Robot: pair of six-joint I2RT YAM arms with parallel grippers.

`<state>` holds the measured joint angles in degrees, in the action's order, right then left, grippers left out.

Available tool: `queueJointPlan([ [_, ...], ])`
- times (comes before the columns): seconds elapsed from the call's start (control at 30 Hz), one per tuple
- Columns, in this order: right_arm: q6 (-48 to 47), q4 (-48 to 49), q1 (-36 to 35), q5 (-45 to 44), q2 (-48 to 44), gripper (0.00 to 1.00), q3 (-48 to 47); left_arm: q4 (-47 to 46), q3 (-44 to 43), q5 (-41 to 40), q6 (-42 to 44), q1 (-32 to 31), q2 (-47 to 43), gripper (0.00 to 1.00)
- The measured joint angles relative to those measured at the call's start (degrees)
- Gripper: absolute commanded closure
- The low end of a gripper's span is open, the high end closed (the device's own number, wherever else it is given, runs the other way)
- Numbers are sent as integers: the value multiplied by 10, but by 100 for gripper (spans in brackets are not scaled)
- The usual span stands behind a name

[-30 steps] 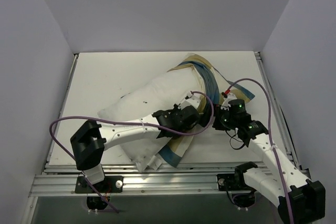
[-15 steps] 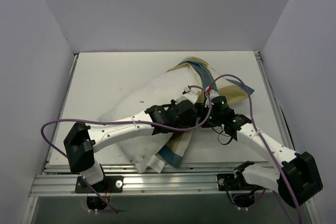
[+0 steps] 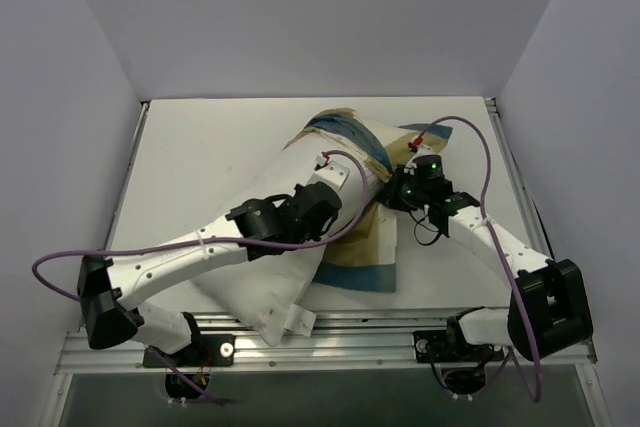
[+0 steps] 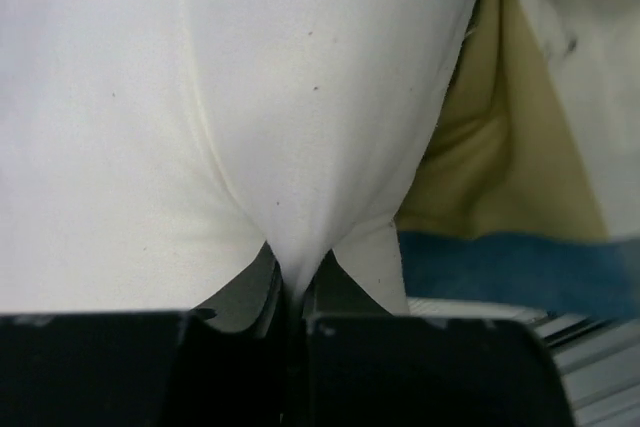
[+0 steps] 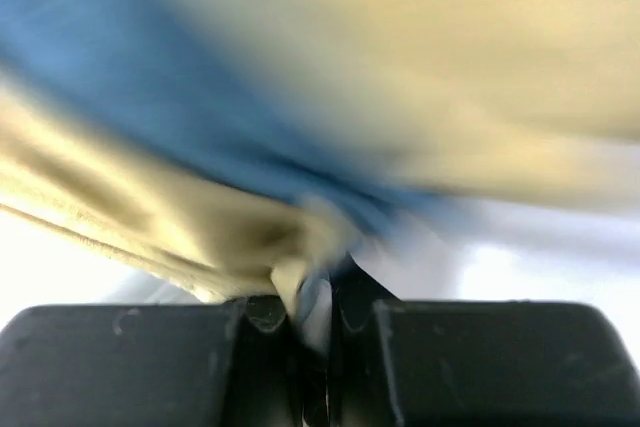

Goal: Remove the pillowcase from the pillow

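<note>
White pillow [image 3: 258, 292] mostly exposed; patchwork pillowcase [image 3: 362, 252] bunched over far end.

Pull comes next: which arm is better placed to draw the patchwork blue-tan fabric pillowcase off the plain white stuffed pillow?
Right. The right gripper is shut on a fold of the patchwork blue-and-tan fabric pillowcase, while the left gripper pinches the plain white stuffed pillow, probably best as anchor.

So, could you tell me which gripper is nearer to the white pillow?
Left. The left gripper is shut on a pinched fold of the pillow itself; the right gripper is shut on the pillowcase, beside the pillow's right side.
</note>
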<state>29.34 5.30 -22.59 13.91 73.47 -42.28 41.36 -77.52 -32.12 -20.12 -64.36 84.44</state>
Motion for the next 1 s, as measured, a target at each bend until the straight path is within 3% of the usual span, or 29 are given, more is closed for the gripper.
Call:
queueJointPlan([
  [0.23,24,-26,170,21,35,100,-88,35,45,58,-33,12,-156,98],
  [0.43,36,-61,228,61,82,100,-166,73,82,100,-59,37,-273,98],
  [0.63,39,-72,303,-10,152,100,-236,165,81,105,-66,42,-359,98],
  [0.87,12,-109,341,-86,167,100,-336,225,34,62,-69,54,-348,98],
  [1.0,-31,-160,338,-116,167,100,-403,240,-5,27,-69,99,-296,98],
])
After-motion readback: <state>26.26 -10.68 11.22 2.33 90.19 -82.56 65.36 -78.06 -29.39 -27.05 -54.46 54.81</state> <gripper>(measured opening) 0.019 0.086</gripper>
